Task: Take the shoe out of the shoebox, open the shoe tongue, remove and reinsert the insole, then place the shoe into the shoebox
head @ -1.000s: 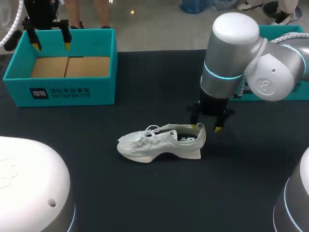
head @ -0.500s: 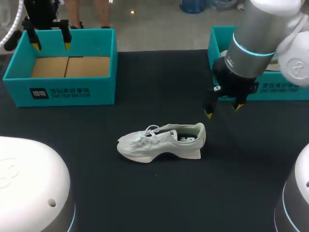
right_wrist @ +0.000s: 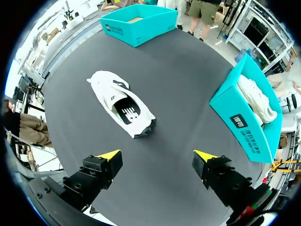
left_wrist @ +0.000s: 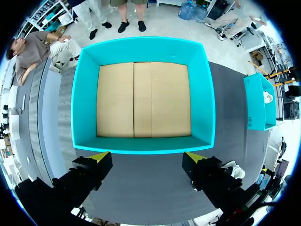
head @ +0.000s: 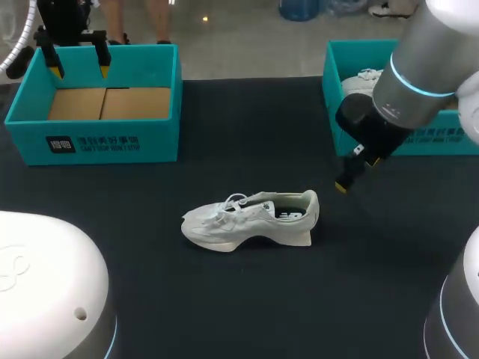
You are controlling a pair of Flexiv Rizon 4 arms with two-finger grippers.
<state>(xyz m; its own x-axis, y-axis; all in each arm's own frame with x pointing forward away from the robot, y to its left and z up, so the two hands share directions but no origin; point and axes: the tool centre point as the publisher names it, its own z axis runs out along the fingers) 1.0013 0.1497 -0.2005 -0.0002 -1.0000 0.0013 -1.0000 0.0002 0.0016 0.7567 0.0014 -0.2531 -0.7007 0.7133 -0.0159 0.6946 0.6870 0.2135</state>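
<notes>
A white sneaker [head: 251,218] lies on its sole in the middle of the black table, toe to the left; it also shows ahead of my right gripper as the sneaker [right_wrist: 120,106] with a dark insole visible inside. My right gripper [head: 356,173] hangs open above the table, to the right of the heel and clear of it. The right gripper [right_wrist: 157,155] holds nothing. My left gripper [head: 79,72] stays open over the far rim of the left teal shoebox [head: 112,142]. The left gripper [left_wrist: 147,157] looks down into the shoebox [left_wrist: 141,143], whose cardboard floor is bare.
A second teal shoebox [head: 419,138] stands at the back right with another white shoe [head: 363,78] in it; it is also seen beside my right gripper as the box [right_wrist: 247,125]. Black tabletop surrounds the sneaker.
My right gripper has opened off the sneaker's heel collar, then risen and moved right toward the right shoebox. The sneaker and the left arm have not moved.
</notes>
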